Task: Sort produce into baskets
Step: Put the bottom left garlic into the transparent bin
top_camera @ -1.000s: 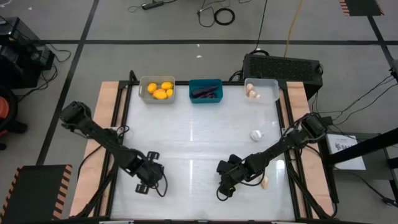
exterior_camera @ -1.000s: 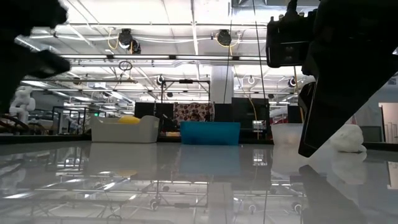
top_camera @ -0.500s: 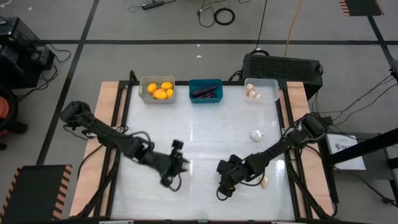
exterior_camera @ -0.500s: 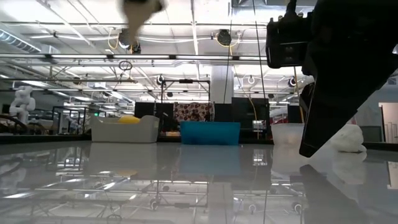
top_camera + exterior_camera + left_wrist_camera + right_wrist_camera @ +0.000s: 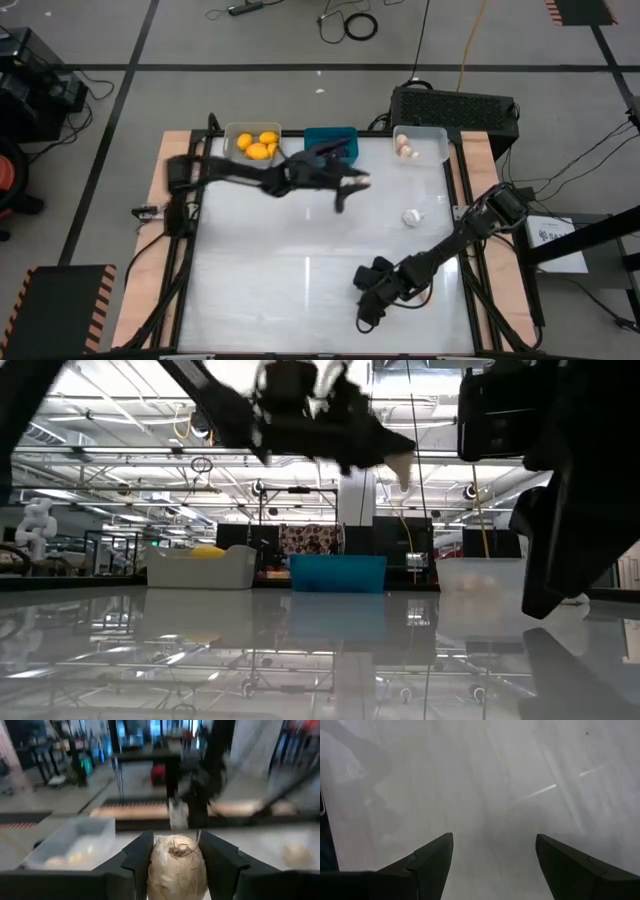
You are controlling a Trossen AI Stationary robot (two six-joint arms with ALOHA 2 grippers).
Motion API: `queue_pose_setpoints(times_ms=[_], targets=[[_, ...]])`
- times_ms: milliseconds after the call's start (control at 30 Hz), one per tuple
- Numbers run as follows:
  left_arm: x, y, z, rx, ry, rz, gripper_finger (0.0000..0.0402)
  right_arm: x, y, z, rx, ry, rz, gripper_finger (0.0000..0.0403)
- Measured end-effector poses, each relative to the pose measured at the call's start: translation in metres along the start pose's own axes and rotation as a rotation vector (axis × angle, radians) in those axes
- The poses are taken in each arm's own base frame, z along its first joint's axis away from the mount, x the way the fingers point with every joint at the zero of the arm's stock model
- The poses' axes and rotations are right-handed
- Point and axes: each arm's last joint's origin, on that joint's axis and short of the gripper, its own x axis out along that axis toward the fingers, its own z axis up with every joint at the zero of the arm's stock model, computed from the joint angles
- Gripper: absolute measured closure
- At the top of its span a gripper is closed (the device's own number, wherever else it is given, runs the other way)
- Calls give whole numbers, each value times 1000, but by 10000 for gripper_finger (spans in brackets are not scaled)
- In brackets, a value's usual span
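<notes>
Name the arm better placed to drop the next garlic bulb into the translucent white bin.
Left. Its claw grips a garlic bulb aloft near the white bin; the right claw is empty, low at the table's front.

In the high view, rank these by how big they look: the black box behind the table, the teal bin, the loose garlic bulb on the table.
Largest to smallest in the high view:
1. black box
2. teal bin, partly covered by the left arm, but clearly smaller than the box
3. loose garlic bulb, by far the smallest
</notes>
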Motion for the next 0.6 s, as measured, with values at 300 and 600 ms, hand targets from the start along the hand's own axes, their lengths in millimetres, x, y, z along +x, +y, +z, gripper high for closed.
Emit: queue_pose_setpoints(times_ms=[300,600], targets=[[100,66,-55,-86,-166,161,253,0,-2,1,-133,8,-14,126],[166,102,-70,-122,-154,229,253,1,-7,8,-194,0,-27,126]])
